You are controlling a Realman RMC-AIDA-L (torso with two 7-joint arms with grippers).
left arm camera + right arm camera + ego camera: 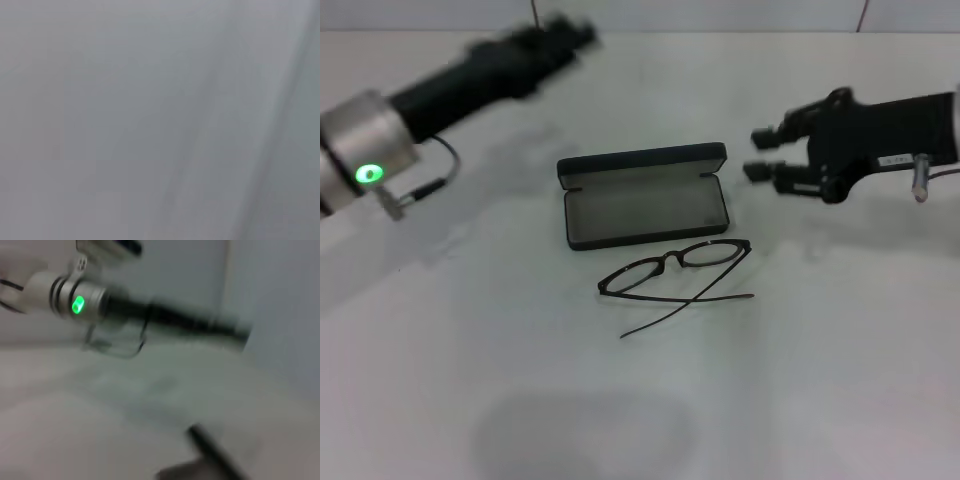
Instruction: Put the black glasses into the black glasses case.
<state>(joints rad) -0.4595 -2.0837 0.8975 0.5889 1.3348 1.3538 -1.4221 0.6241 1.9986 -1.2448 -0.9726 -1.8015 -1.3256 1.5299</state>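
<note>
The black glasses case (pixel 645 200) lies open in the middle of the white table, its grey lining up and its lid raised at the back. The black glasses (pixel 675 268) lie just in front of it, temple arms unfolded and crossing toward me. My right gripper (pixel 760 152) is open and empty, hovering just right of the case's right end. My left gripper (pixel 560 38) is raised at the far left, well away from the case. A dark edge of the case (pixel 210 452) shows in the right wrist view. The left wrist view shows only blurred grey surface.
The white table (pixel 820 380) reaches to a wall at the back. My left arm with its green light (pixel 367 174) crosses the upper left; it also shows in the right wrist view (pixel 77 304).
</note>
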